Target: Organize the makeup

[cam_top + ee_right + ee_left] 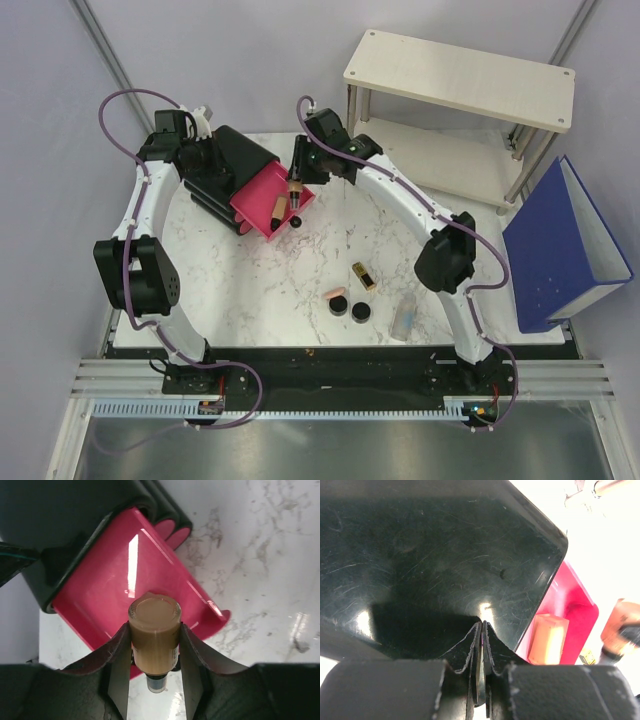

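Right gripper [155, 631] fingers are clenched on a tan tube [154, 616], one finger on each side. Its flat tan end is turned up to the wrist camera and a dark tip points down. The tube is held over the outer lip of the pink drawer [125, 575], which is pulled out of the black box [60, 515].

Left gripper [482, 629] is closed with nothing between the fingers, and its tips are laid on the glossy top of the box. A peach tube [548, 639] is seen lying inside the drawer. A small round black item [295, 221] is seen at the drawer's front edge; whether it sits inside or just on the lip cannot be told.

On the marble table [240, 290], well apart from the drawer, the rest is left loose:
- gold-and-black lipstick [364, 276]
- peach compact [333, 295] touching a black compact [339, 307]
- second black compact [360, 313]
- clear tube [404, 318]

A wooden shelf [460, 70] and a blue binder [560, 250] are seen to the right.
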Available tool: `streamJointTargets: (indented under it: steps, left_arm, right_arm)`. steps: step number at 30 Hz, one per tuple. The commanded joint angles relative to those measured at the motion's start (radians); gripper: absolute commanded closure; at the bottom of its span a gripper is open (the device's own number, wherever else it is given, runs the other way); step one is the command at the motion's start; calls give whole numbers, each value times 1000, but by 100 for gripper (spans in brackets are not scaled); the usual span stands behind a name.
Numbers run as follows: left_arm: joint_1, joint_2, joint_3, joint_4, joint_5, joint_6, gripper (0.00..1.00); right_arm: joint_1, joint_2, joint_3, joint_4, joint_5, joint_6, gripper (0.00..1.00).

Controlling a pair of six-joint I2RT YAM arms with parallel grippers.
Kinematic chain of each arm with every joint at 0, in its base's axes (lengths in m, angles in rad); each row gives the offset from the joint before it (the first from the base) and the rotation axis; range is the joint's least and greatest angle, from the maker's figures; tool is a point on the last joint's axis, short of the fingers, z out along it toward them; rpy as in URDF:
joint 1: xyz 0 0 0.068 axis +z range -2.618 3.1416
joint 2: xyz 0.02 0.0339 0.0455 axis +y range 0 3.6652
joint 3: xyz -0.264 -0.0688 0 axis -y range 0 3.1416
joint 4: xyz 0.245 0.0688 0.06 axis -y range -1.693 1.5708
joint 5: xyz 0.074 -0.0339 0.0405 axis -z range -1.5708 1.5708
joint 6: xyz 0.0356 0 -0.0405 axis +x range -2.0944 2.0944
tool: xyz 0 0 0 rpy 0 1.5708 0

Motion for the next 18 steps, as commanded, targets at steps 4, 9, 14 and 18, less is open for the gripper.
streamJointTargets:
  steps: [4,9,14,18]
  left_arm:
    - [3,69,-77,-231,-86,59,88]
    - [3,68,-79,-231,-86,60,88]
    - [3,68,-82,-231,-84,62,88]
    - [2,68,-85,-231,-80,62,88]
  right_arm:
    - [52,35,27,208,-133,77,100]
    - [71,68,27,269,-148,89,100]
    - [75,108,27,297,-159,108,98]
    - [77,131,29,320,-162,124,96]
